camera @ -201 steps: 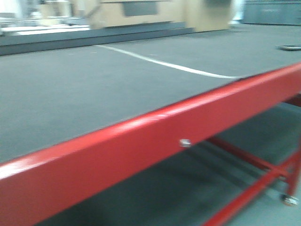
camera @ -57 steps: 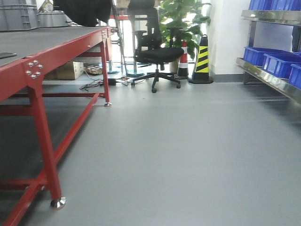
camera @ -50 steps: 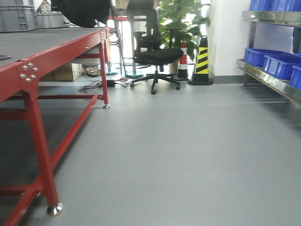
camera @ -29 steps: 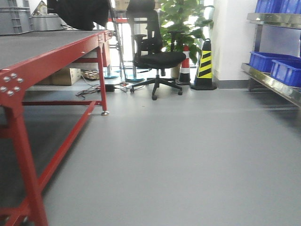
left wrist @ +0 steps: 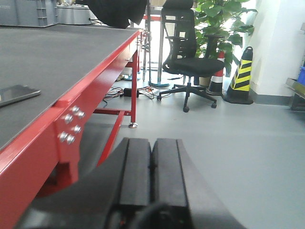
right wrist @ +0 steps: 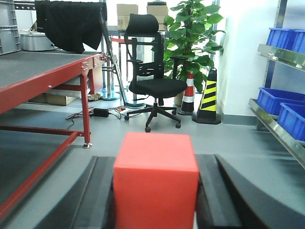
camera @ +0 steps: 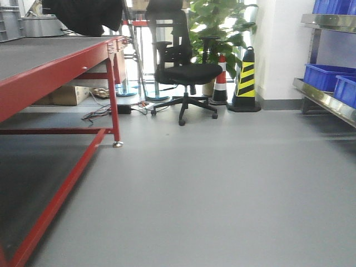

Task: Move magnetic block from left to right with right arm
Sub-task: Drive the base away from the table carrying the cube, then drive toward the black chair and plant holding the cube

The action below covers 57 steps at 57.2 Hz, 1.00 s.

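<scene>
In the right wrist view, the magnetic block [right wrist: 156,181], a plain bright red cube, sits between the two black fingers of my right gripper [right wrist: 157,160], which is shut on its left and right faces. The block is held in the air over the grey floor, to the right of the red table [right wrist: 47,76]. My left gripper [left wrist: 151,143] is shut, its two black pads pressed together with nothing between them, beside the table's red edge [left wrist: 95,81]. The front view shows neither gripper nor the block.
A black office chair [camera: 186,69] stands ahead, with a plant and striped cones [camera: 245,78] behind it. Blue bins [camera: 328,78] sit on a metal shelf at the right. A flat dark device [left wrist: 16,94] lies on the table. Grey floor [camera: 222,183] spreads between table and shelf.
The front view has swung from the table's red rail to the room, then kept shifting: the table and its bolted leg slid off to the left and the chair came nearer the middle.
</scene>
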{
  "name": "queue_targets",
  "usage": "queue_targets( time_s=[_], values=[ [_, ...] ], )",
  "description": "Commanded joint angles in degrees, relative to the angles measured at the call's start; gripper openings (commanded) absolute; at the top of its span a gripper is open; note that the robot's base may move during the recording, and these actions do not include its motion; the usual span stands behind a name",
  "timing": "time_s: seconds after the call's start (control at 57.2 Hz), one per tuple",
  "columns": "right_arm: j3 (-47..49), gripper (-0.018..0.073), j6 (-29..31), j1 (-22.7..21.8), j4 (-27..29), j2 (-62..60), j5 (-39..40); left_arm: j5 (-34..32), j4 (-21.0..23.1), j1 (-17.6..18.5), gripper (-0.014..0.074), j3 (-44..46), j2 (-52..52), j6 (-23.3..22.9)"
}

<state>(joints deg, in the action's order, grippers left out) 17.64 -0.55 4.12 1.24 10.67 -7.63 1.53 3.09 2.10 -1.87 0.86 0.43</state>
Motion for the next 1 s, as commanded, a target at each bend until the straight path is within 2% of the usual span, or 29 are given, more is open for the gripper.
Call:
queue_targets(
  time_s=[0.0,0.979],
  values=[
    [1.76,0.0334,0.55,-0.15,0.09,0.65,4.96,-4.8,0.15,0.36,-0.0126,-0.51,0.48,-0.43],
    [1.76,0.0334,0.55,-0.15,0.09,0.65,4.96,-4.8,0.15,0.36,-0.0126,-0.51,0.48,-0.43]
  ],
)
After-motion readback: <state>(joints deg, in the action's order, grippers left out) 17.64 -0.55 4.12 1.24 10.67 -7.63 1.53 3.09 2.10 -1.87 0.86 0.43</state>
